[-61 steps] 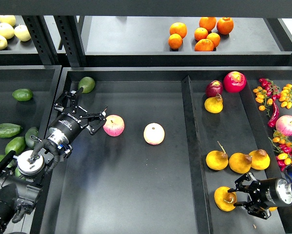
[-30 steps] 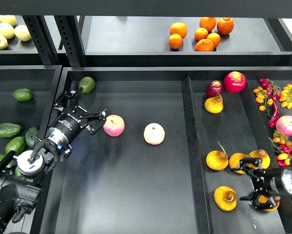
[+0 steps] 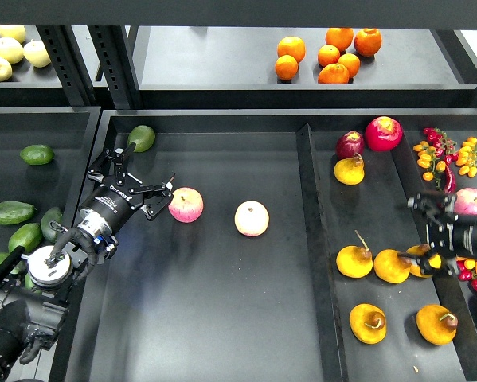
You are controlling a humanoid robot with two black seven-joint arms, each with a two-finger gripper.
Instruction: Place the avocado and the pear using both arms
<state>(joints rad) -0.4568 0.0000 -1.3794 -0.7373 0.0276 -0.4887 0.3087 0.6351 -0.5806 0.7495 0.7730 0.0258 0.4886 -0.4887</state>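
Observation:
The dark green, elongated avocado [image 3: 13, 212] lies in the left bin, left of my left arm. My left gripper [image 3: 147, 173] is open and empty in the middle tray [image 3: 222, 318], just left of a pink apple [image 3: 186, 204]. The squat golden pear [image 3: 368, 323] with a dark stem dimple sits at the front of the right tray [image 3: 397, 167]. My right gripper [image 3: 420, 231] is open and empty, above and to the right of that pear, over other yellow pears [image 3: 392, 266].
A lighter green avocado [image 3: 142, 138] lies at the middle tray's back left, and a second apple [image 3: 252, 218] at its centre. More avocados [image 3: 37, 154] are in the left bin. Another pear [image 3: 436, 325] and red fruits [image 3: 383, 133] fill the right tray, chillies and small tomatoes [image 3: 449, 159] the bin at the far right. Oranges [image 3: 334, 56] sit on the back shelf.
My right gripper has let go of the front pear and moved up and to the right, uncovering a second pear at the front right. The left arm has not moved.

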